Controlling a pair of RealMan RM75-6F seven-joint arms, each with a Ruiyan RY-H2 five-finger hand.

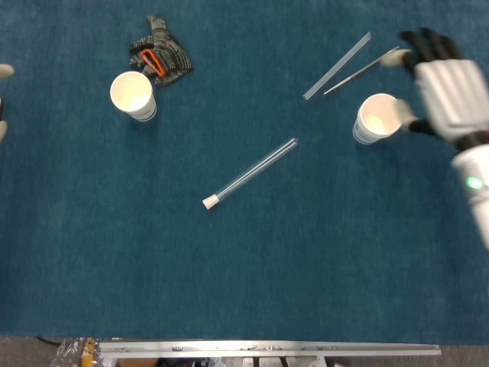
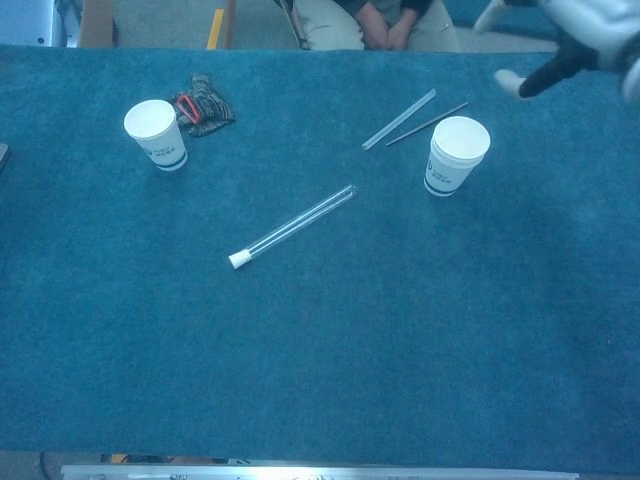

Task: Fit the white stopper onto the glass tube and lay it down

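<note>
Head view: clear glass tube (image 1: pixel 252 171) with small white stopper (image 1: pixel 208 202) fitted lies mid-frame on the blue carpeted bench (image 1: pixel 244 283). Right hand (image 1: pixel 445 88), fingers spread and empty, hovers at the right edge; left hand (image 1: pixel 2 99) barely shows, state unclear.

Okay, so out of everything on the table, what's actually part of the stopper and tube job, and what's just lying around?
Part of the job:
- glass tube, lying flat on the table
- white stopper, fitted on the tube's near end

Just lying about:
- left paper cup
- right paper cup
- glove behind the left cup
- clear strip and thin rod side by side

Neither hand is holding anything.
</note>
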